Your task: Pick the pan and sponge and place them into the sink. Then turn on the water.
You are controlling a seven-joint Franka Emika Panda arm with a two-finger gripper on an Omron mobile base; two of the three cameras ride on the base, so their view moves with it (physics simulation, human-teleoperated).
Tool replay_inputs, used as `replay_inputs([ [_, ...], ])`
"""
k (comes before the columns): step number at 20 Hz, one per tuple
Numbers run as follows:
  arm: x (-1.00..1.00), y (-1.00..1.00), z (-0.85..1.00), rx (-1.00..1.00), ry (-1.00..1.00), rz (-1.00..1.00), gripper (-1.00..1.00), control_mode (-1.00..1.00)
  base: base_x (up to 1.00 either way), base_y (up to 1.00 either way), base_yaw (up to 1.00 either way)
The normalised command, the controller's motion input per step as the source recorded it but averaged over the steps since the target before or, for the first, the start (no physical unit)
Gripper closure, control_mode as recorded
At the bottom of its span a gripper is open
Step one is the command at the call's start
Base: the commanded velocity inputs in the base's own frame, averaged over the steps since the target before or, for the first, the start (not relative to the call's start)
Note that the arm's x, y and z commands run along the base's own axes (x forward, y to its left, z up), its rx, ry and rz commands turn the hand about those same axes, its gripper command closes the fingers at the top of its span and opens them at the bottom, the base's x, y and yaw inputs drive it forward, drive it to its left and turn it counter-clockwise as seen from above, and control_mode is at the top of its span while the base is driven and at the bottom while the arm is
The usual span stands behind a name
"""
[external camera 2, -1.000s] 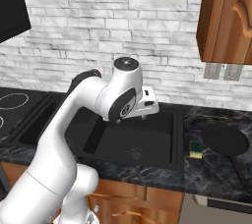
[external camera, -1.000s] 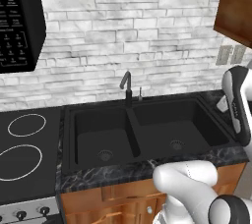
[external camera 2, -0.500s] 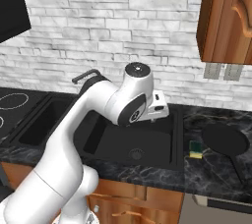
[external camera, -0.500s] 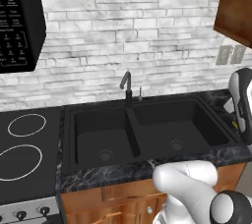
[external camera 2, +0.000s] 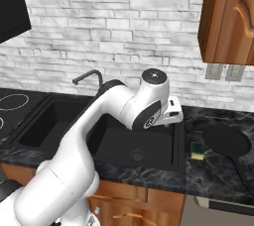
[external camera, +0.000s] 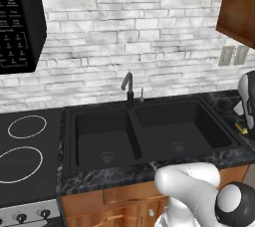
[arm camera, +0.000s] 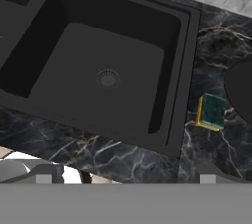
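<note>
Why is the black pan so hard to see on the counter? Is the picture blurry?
Right base view: the round matte black pan lies flat on dark marbled counter, with no glare, so contrast is low. Hand view: soft and pixelated; the yellow sponge with green top stands out better.

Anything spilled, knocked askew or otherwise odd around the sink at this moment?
Nothing stands out. The sponge lies flat on the counter just right of the sink, green side up, with the pan flat beside it. Both basins look dry, and no stream runs from the faucet.
</note>
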Motion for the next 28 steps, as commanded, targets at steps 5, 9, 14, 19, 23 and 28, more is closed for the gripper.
replay_inputs([
  [5,0.03,-0.36,-0.08,0.01,0.0,-0.01,-1.0,-1.0,0.0,0.0,0.0],
  [9,0.02,-0.34,-0.09,0.0,0.0,-0.01,-1.0,-1.0,0.0,0.0,0.0],
  [14,0.05,-0.32,-0.13,0.0,0.01,-0.04,-1.0,-1.0,0.0,0.0,0.0],
  [19,0.07,-0.31,-0.12,0.0,0.0,-0.05,-1.0,-1.0,0.0,0.0,0.0],
  [23,0.12,-0.3,-0.14,0.0,0.0,-0.04,-1.0,-1.0,0.0,0.0,0.0],
  [28,0.15,-0.33,-0.14,0.0,0.0,-0.03,-1.0,-1.0,0.0,0.0,0.0],
])
